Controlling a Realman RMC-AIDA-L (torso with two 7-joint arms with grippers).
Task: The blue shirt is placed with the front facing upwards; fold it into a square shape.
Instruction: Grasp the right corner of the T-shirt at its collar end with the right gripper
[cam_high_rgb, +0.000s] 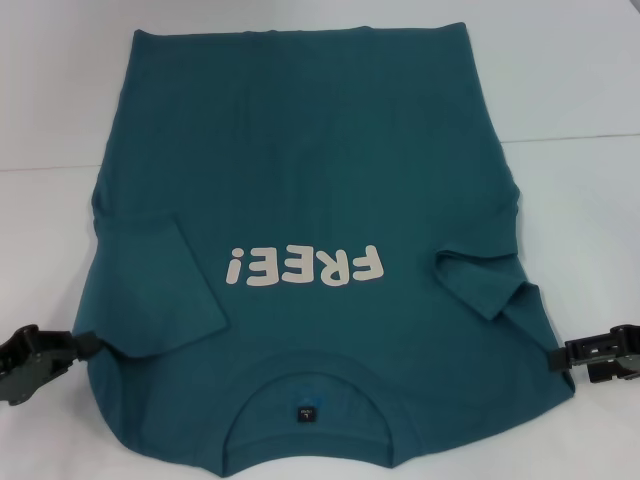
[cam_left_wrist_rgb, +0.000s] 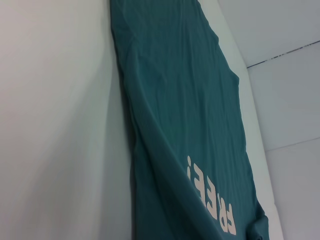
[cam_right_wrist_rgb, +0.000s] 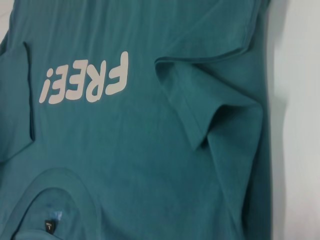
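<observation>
The blue shirt (cam_high_rgb: 300, 170) lies front up on the white table, with its collar and dark neck label (cam_high_rgb: 305, 413) toward me and the hem at the far side. Cream "FREE!" lettering (cam_high_rgb: 305, 267) crosses the chest. Both short sleeves are folded inward onto the body: one on the left (cam_high_rgb: 160, 290), one on the right (cam_high_rgb: 490, 280). My left gripper (cam_high_rgb: 85, 345) sits low at the shirt's left shoulder edge. My right gripper (cam_high_rgb: 562, 358) is at the right shoulder edge. The right wrist view shows the folded right sleeve (cam_right_wrist_rgb: 215, 115) and the lettering (cam_right_wrist_rgb: 85, 80). The left wrist view looks along the shirt (cam_left_wrist_rgb: 175, 100).
The white table (cam_high_rgb: 50, 120) shows bare on both sides of the shirt and beyond the hem. A thin seam line (cam_high_rgb: 570, 137) runs across the surface at the far right. The shirt's collar end reaches the near edge of the head view.
</observation>
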